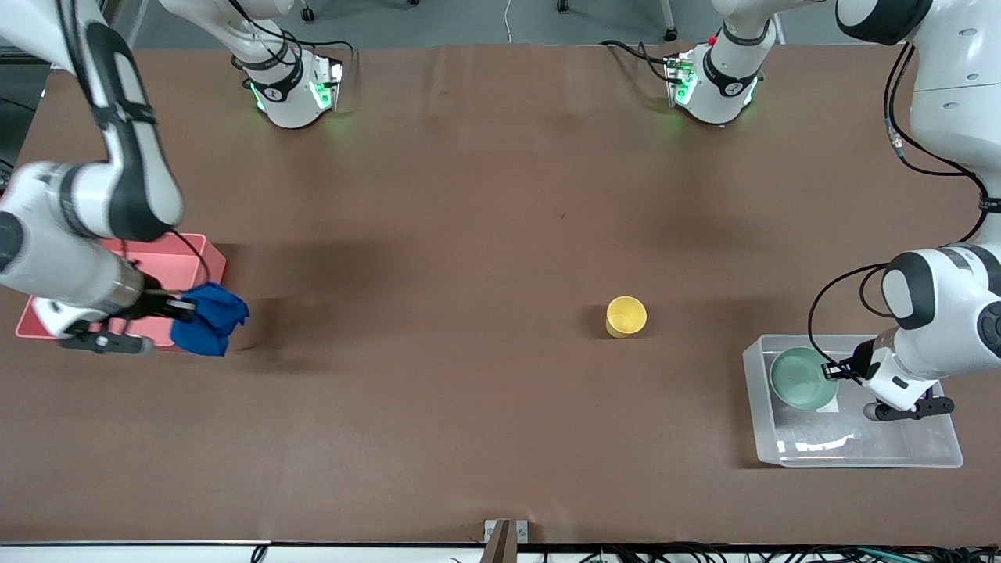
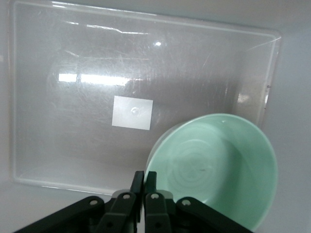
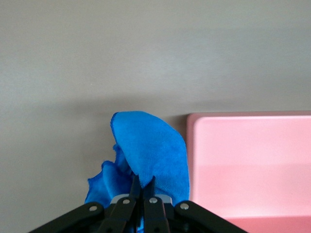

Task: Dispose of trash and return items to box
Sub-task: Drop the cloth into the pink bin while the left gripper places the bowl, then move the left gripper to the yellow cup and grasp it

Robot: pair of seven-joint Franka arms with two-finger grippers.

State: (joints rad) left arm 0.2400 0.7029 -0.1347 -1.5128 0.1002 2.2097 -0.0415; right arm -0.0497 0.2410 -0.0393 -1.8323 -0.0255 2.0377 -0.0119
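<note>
Over clear box, left tool pinches green bowl; wrist view shows sticker. Right tool pinches blue cloth.

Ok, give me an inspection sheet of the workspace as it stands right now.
Surface: brown table, bare in the middle.
Trash: blue cloth wad held in the air beside the pink bin, not yet in it.
Items: yellow cup upright on the table; mint-green bowl held tilted over the clear box.
Clutter: nothing seen.
Hands: right hand shut on the cloth wad; left hand shut on the bowl's rim.
Cables: black cables along both arms and at the table's edge nearest the front camera.
Surroundings: grey floor past the arm bases.
</note>
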